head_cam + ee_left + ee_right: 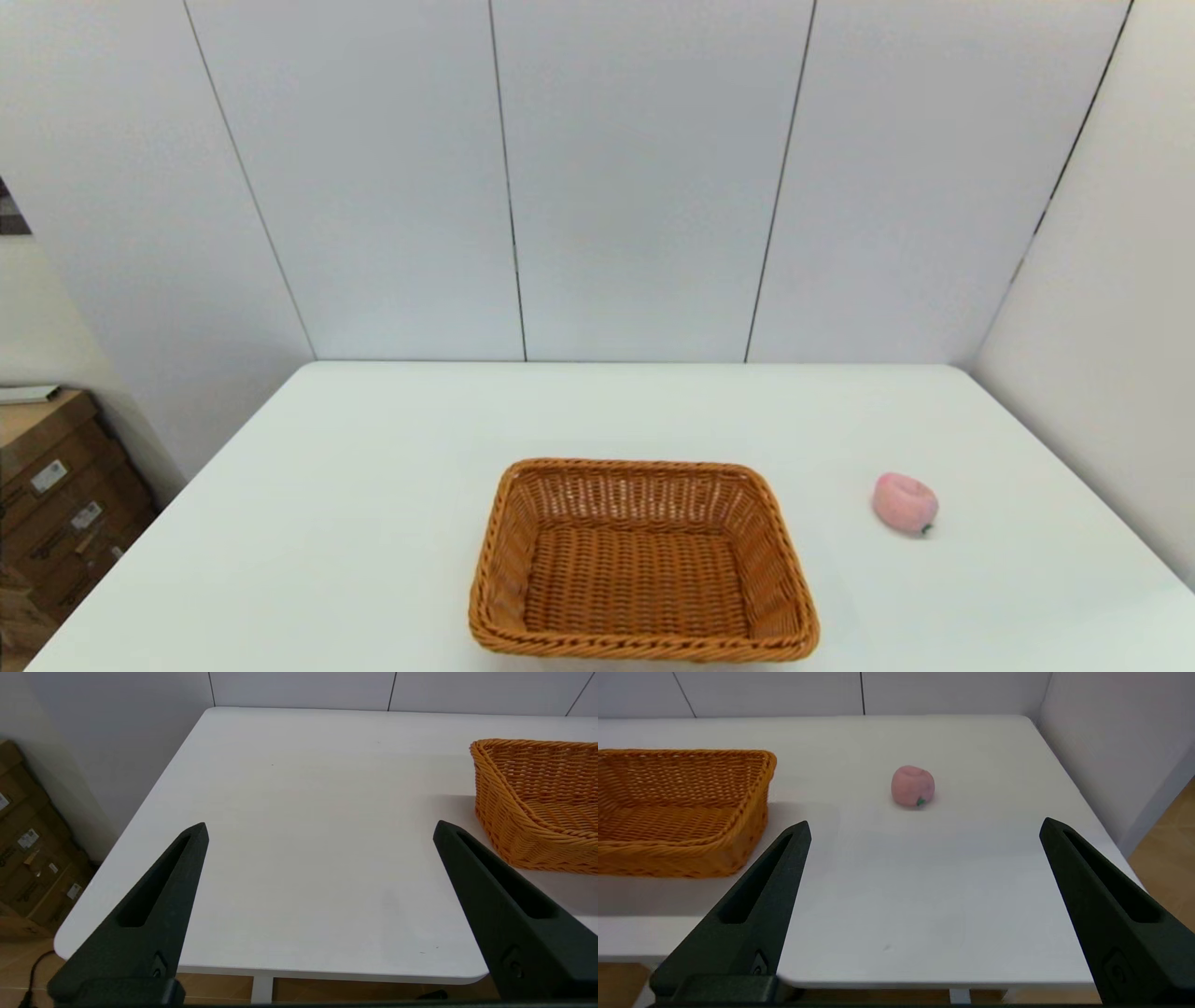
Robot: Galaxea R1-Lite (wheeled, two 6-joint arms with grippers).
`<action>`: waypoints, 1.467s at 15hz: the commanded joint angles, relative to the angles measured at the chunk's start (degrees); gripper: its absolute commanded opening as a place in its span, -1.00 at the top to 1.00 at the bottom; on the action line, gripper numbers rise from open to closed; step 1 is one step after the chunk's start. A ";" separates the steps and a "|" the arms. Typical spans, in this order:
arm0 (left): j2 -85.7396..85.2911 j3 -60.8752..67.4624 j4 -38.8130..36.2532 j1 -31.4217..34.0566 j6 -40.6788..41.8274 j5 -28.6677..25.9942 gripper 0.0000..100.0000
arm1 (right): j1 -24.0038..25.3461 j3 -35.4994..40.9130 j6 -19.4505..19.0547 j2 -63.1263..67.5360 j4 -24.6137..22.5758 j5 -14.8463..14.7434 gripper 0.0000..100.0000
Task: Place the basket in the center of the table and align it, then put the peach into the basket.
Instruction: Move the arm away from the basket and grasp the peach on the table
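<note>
The basket (642, 560) sits lower centre; the peach (904, 503) lies well right on the table (373, 467), nothing between. Left gripper (320, 830) and right gripper (924, 828) both gape wide, empty.

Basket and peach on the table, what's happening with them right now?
Nothing is being handled yet. The basket sits empty near the front middle of the table, and the peach lies apart from it on the robot's right. The left gripper and right gripper are both open and empty, back at the table's near edge, the right one facing the peach.
</note>
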 commanded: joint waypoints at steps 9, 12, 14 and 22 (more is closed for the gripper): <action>-0.09 0.01 0.11 -0.02 0.47 -0.06 -1.00 | 0.57 -35.78 16.33 77.85 6.72 -2.07 -1.00; -0.09 -0.08 0.11 -0.02 0.38 -0.06 -1.00 | 2.24 -38.25 19.32 87.34 3.82 -2.33 -1.00; -0.09 0.01 0.02 -0.02 0.29 0.02 -1.00 | 2.95 -38.68 21.25 92.70 -1.28 -3.47 -1.00; -0.09 0.01 0.02 -0.02 0.03 0.11 -1.00 | 0.93 -40.62 21.78 103.34 -9.45 -6.29 -1.00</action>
